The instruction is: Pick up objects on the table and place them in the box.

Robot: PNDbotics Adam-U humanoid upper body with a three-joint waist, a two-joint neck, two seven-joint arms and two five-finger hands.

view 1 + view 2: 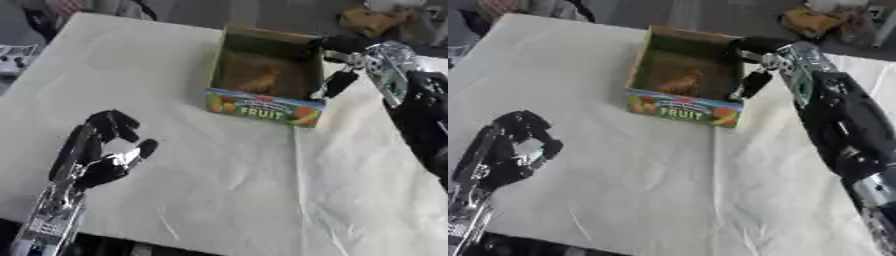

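The box (pixel 262 80), an open cardboard carton with a colourful front panel reading FRUIT, sits toward the far edge of the counter (pixel 219 175), a little nearer its right side. Inside it lies at least one orange-brown object (pixel 262 79) on the floor of the box; its shape is too soft to name further. The right hand (pixel 754 60) is at the right wall of the box, at the rim, with one dark finger hanging down just outside that wall and others over the top edge; the fingers look relaxed and spread rather than closed on anything, and nothing shows between them. The left hand (pixel 105 147) is held above the counter near its near left corner, fingers curled over toward the thumb, holding nothing that can be seen. The white surface of the counter between the hands and around the box shows only creases; no loose object can be made out on it. Judged from this, the picking and placing seems largely or wholly done: the visible object is already in the box, and the right hand appears to be at the point of a release. What is left, if anything, would lie outside these views.
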